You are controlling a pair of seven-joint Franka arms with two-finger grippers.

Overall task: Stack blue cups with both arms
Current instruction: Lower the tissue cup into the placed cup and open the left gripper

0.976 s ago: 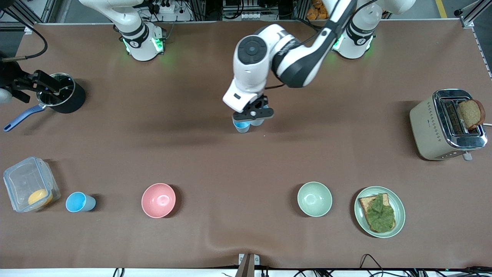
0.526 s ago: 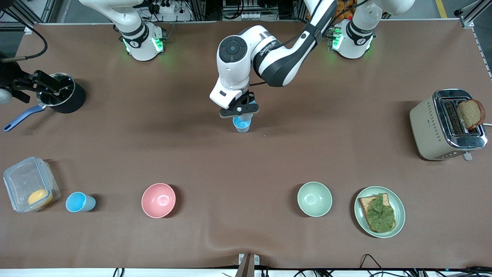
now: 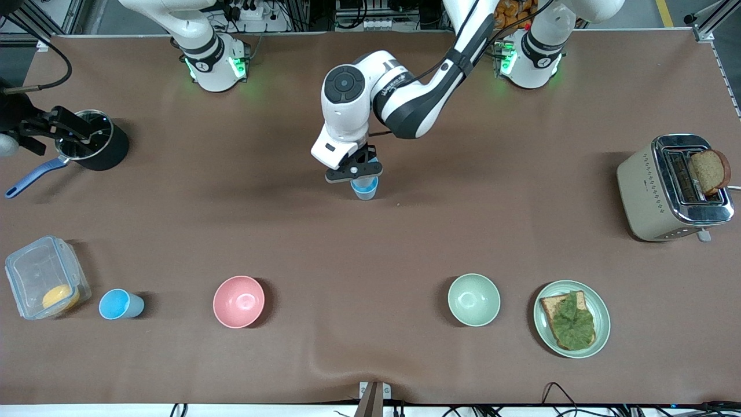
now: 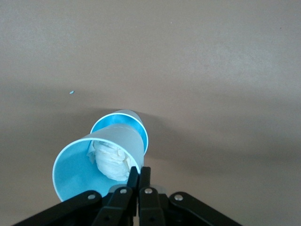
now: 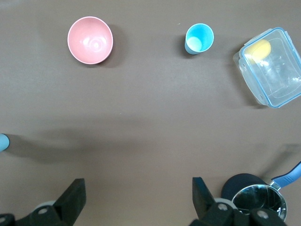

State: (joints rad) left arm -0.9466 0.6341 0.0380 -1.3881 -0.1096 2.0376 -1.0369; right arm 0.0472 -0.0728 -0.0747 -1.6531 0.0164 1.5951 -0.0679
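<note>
On the brown table (image 3: 521, 220) we see the left gripper (image 3: 354, 172) pinching a blue cup's (image 4: 96, 162) rim over the second cup (image 3: 365, 190), seemingly mid-stacking; next, lowering and releasing. The right gripper (image 5: 136, 197) waits wide open over the pot (image 3: 95, 139); another blue cup (image 3: 118, 304) stands beside the container (image 3: 43, 278).

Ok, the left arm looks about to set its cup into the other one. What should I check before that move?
1. Left claw shut on held cup rim: ok.
2. Held cup upright: not ok, tilted.
3. Held cup empty: not ok, white wad inside.
4. Table cup upright: ok.
5. Cups lined up: cannot tell.
6. Right claw open, waiting near the pot: ok.
</note>
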